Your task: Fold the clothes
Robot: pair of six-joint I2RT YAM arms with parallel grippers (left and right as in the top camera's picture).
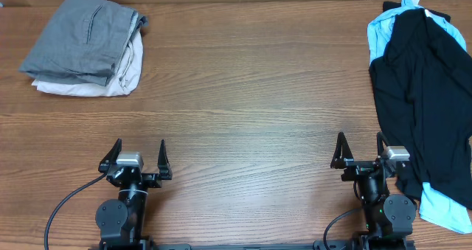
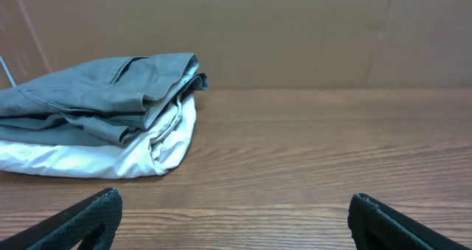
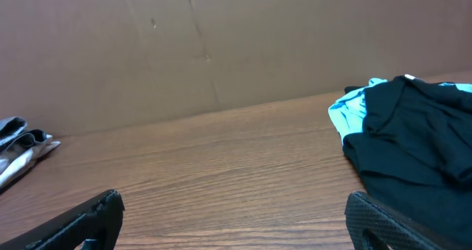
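From overhead, the folded grey shorts (image 1: 81, 36) lie on a beige garment (image 1: 122, 77) at the table's (image 1: 243, 95) far-left corner, the stack skewed from near-left to far-right. A black garment (image 1: 424, 95) sprawls over a light-blue garment (image 1: 383, 32) along the right edge, its long axis running far to near. The left gripper (image 1: 137, 148) sits well apart from the stack, fingers spread. The right gripper (image 1: 360, 143), also spread, is just beside the black garment. The left wrist view has the stack ahead and left, beyond both fingers (image 2: 88, 217). The right wrist view has the dark heap ahead and right, clear of its fingers (image 3: 376, 220).
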